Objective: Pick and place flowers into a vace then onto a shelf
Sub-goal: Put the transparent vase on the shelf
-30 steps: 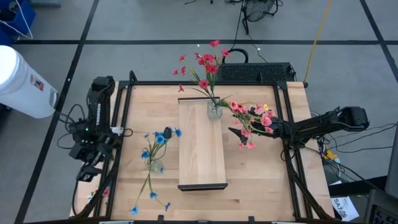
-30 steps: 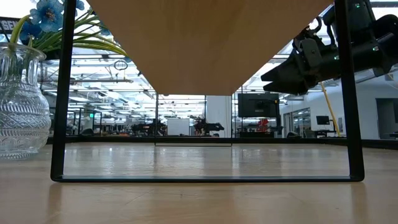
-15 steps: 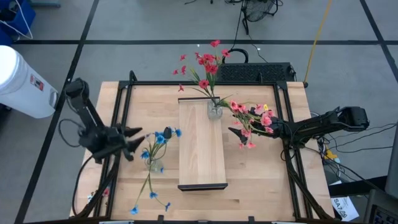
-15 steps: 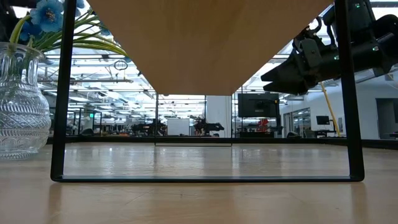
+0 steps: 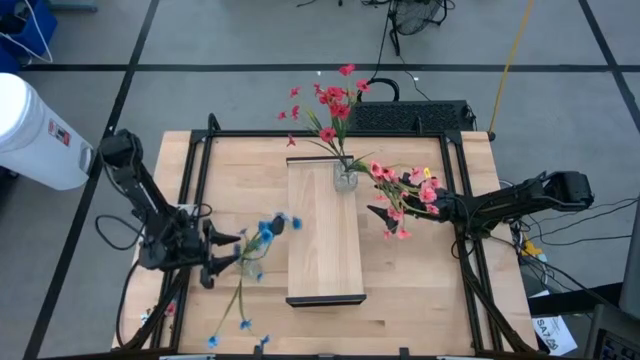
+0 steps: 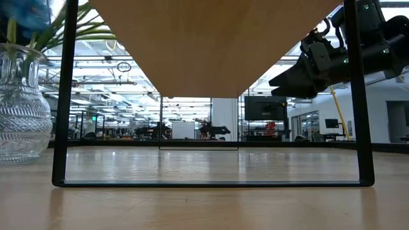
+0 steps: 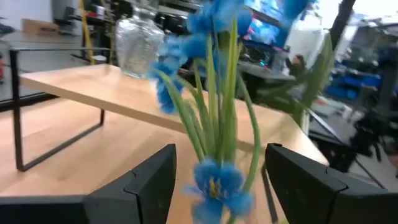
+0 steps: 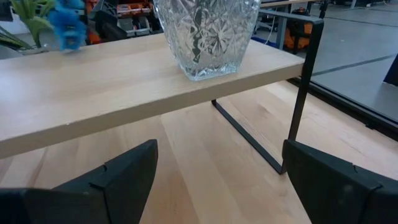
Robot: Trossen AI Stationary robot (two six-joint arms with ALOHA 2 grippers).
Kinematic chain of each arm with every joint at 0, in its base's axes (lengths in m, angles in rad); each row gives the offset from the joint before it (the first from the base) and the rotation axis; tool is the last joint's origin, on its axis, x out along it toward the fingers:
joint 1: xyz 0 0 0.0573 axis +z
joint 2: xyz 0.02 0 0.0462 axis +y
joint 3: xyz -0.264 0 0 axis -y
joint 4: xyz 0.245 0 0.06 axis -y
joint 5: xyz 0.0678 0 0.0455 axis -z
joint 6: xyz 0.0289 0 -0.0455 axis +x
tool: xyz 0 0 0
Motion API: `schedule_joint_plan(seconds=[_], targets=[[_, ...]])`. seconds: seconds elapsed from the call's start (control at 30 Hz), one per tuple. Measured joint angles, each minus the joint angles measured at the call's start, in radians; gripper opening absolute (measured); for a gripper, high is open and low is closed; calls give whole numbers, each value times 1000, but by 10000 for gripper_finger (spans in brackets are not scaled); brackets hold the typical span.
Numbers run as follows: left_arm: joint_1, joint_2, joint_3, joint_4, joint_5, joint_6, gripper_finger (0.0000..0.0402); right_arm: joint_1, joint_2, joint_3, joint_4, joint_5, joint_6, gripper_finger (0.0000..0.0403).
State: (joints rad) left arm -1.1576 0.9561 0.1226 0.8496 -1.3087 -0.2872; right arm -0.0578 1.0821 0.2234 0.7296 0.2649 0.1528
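left pincer (image 5: 228, 262): fingers apart beside blue flowers (image 5: 262, 232) (blurred) | right pincer (image 5: 375, 212): apart, beside shelf (image 5: 323, 250)

Two dark, slender jointed arms trailing black cables; matte black wedge-shaped fingers on left pincer (image 7: 214, 186) and right pincer (image 8: 214, 180).

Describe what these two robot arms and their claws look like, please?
Both arms are dark, slim and jointed, with black cables trailing from their bases. The left gripper and right gripper each end in two matte black, wedge-shaped fingers. No markings are visible.
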Motion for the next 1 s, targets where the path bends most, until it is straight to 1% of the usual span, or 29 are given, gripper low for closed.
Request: schedule_joint_plan(seconds=[0.17,0.23,0.3,0.37,0.47,0.6,0.63,0.73,0.8,0.87,0.97,1.0], targets=[[-72,2,0,-90,-7,-13,250,0,0,0,-2,-3,3,334],[-102,2,0,-133,-39,-34,250,0,0,0,-2,-3,3,334],[-127,2,0,-146,-94,-49,250,0,0,0,-2,-3,3,334],[-151,1,0,-160,-113,-49,247,0,0,0,-2,-3,3,334],[-196,1,-1,-169,-99,-53,233,0,0,0,-2,-3,3,334],[-253,-9,-1,-168,-175,-62,204,0,0,0,-1,-3,3,334],[-264,-8,-1,-180,-172,-78,196,0,0,0,-1,-4,4,334],[-307,-8,-1,-228,-120,-119,170,0,0,0,-1,-4,4,334],[-329,-8,-1,-221,-140,-134,155,0,0,0,-1,-4,4,334],[-332,-8,-1,-229,-150,-208,144,0,0,0,-1,-4,4,334],[-329,-7,-1,-348,-54,-337,129,0,0,0,-1,-4,4,334],[-324,-7,-1,-399,-43,-385,125,0,0,0,-1,-4,4,334]])
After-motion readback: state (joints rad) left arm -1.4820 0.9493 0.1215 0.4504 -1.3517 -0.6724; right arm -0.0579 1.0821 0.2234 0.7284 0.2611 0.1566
